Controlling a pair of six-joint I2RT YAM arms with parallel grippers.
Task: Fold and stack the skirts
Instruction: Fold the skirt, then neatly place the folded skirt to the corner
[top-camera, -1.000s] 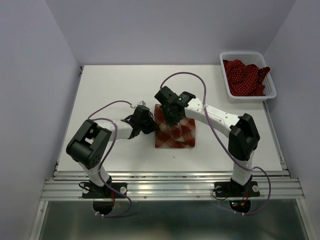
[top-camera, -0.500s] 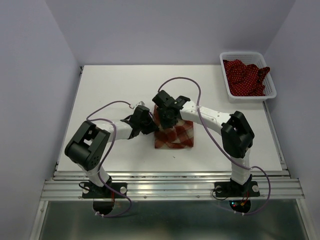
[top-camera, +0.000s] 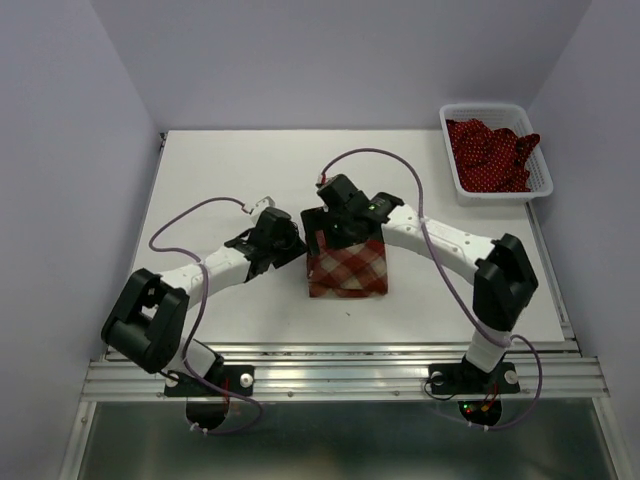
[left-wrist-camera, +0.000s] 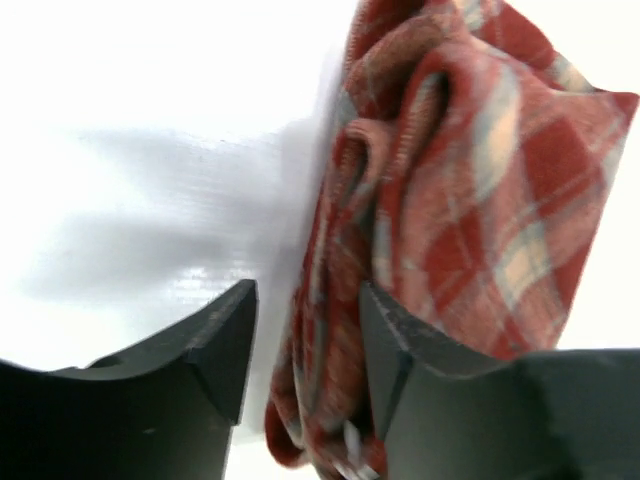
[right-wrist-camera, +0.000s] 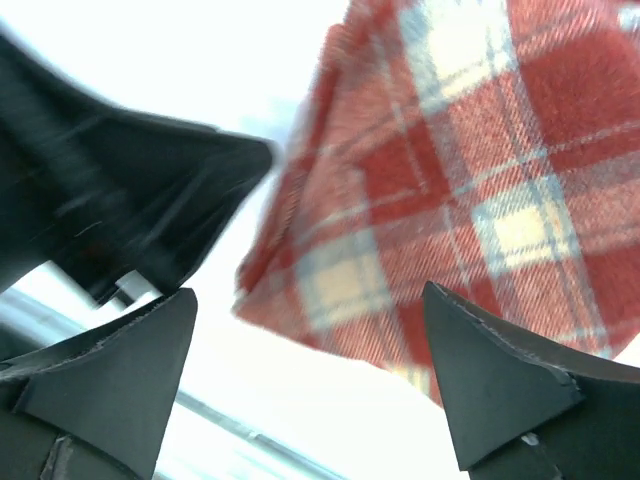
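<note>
the plaid skirt (top-camera: 348, 268) lies folded into a small block near the middle of the bench (top-camera: 220, 170), between the two arms. the left tool (left-wrist-camera: 305, 300) sits low at the skirt's left edge with its jaws part open. the layered fold of cloth reaches into the gap and lies against one finger, while the other finger stands clear of it over bare bench, so nothing is pinched. the right tool (right-wrist-camera: 308, 295) hangs over the far left corner of the skirt, jaws spread wide, holding nothing, with only the cloth below them. the dark red polka-dot skirts (top-camera: 490, 155) lie bunched in the white mesh basket (top-camera: 483, 107) at the far right corner of the bench, well apart from the plaid one.
</note>
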